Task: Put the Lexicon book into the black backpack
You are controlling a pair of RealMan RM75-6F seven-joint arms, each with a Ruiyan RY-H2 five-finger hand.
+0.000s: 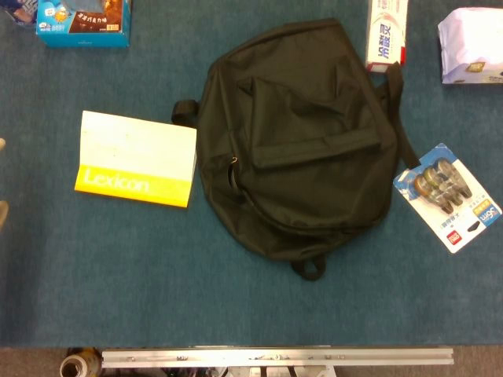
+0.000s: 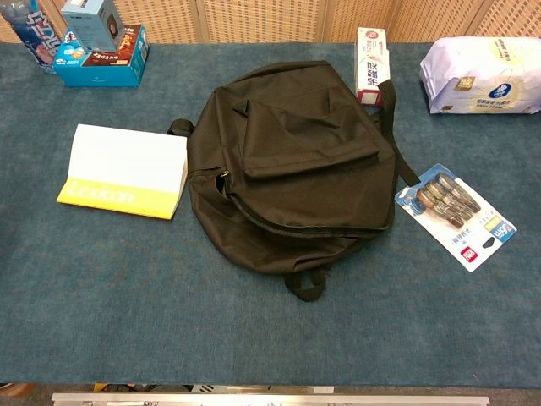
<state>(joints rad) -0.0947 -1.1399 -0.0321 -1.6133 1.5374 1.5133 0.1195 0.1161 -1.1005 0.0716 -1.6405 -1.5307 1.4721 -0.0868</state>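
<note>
Blue carpet-like cloth covers the desk (image 2: 127, 321), bare along its near edge. Only the left hand's fingertips appear, apart, at the left edge of the head view; the right hand is out of view, so its state cannot be told, and no place can be reckoned from it. Further back, the Lexicon book (image 2: 124, 183) lies flat and closed, just beside the black backpack (image 2: 292, 178), which looks zipped or nearly so. It seems thin, stiff and light; its free far edge should suit a grasp. Beyond stand cartons (image 2: 372, 63) and a wooden wall.
</note>
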